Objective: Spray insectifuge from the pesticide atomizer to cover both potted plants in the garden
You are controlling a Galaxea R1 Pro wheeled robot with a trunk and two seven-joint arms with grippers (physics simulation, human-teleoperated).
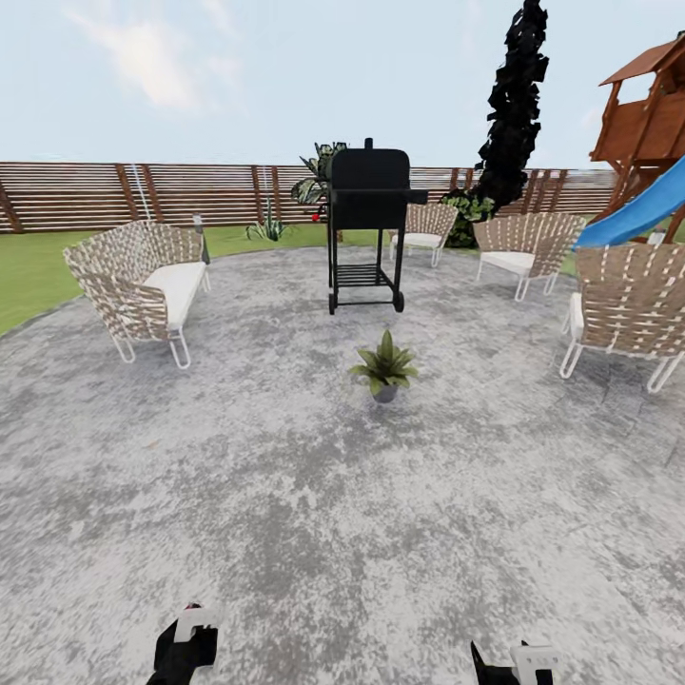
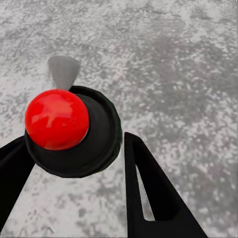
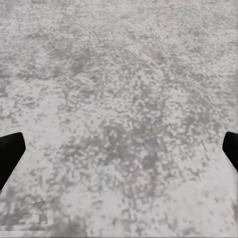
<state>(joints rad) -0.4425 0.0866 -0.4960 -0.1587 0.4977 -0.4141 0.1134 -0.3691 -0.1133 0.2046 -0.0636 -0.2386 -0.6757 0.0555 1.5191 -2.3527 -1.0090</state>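
Observation:
In the left wrist view the pesticide atomizer (image 2: 96, 136) is seen from above: a dark round body, a red knob and a grey nozzle. It sits between the black fingers (image 2: 148, 193) of my left gripper (image 2: 74, 141), which is shut on it. In the head view the left gripper (image 1: 185, 649) is low at the bottom edge. One potted plant (image 1: 384, 365), a green rosette in a small grey pot, stands on the grey patio (image 1: 285, 495) ahead, well beyond both grippers. My right gripper (image 1: 514, 664) (image 3: 119, 148) is open over bare patio.
A black grill (image 1: 366, 228) stands behind the plant. A wicker sofa (image 1: 143, 281) is at the left and wicker chairs (image 1: 623, 304) at the right. A spiky green plant (image 1: 269, 228) grows on the lawn by the slatted fence (image 1: 143, 195). A blue slide (image 1: 637, 214) is far right.

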